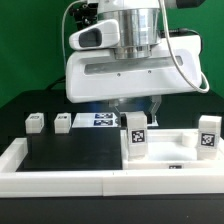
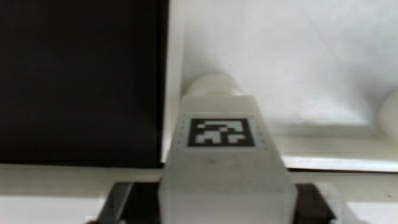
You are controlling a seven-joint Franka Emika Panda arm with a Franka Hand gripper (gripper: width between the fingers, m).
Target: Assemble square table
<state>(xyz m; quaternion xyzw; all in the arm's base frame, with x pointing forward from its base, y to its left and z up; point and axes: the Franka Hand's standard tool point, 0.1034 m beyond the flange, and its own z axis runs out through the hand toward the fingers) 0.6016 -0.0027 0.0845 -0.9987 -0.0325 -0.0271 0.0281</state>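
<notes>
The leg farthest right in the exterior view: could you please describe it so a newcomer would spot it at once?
From the big white arm in the middle, look down toward the exterior view's right edge. There the leg stands upright, its tag facing the camera. It stands alone; a similar leg sits in the gripper, two more legs at that view's left.

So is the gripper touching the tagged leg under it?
Yes. The wrist view shows the leg inside the gripper, its sides meeting the fingers. The exterior view alone does not settle it.
</notes>
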